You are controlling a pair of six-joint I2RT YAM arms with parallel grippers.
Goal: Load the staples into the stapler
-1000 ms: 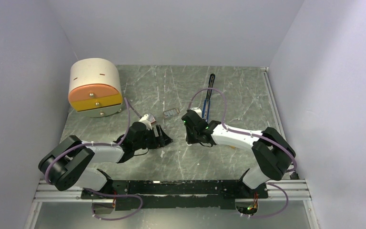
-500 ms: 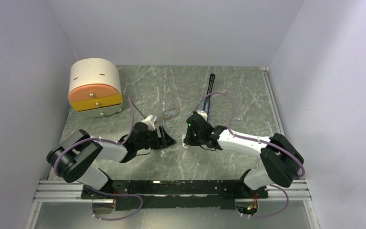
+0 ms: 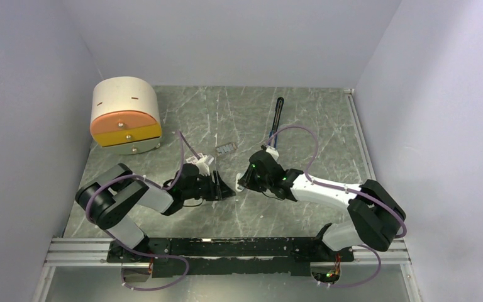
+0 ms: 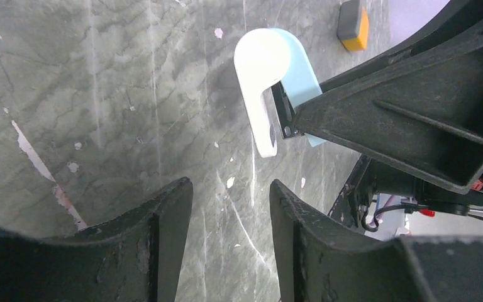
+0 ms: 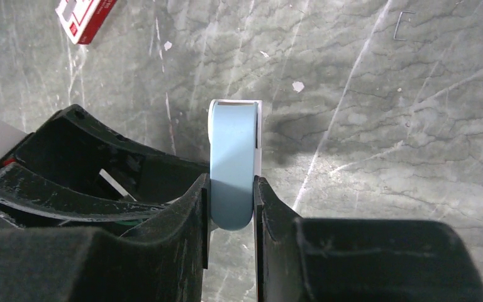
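A long, slim tool, blue and black, lies at the back of the table, apart from both arms. The staples (image 3: 225, 149), a small flat grey strip, lie on the table just behind the two grippers. My right gripper (image 5: 231, 182) is shut on the small pale-blue and white stapler and holds it upright. My left gripper (image 4: 229, 189) faces it, open with only bare table between its fingers. In the left wrist view the stapler stands a little ahead of those fingers. The grippers (image 3: 234, 184) nearly meet mid-table.
A round cream drawer unit with orange and yellow fronts (image 3: 126, 116) stands at the back left. A red-and-white box (image 5: 85, 16) lies beyond the left arm. A grey-and-orange block (image 4: 353, 16) and a single loose staple (image 5: 404, 26) lie on the marbled table (image 3: 327, 126).
The two grippers have come together at mid-table, the left moving right and the right moving left with the stapler. The left gripper's fingers have narrowed.
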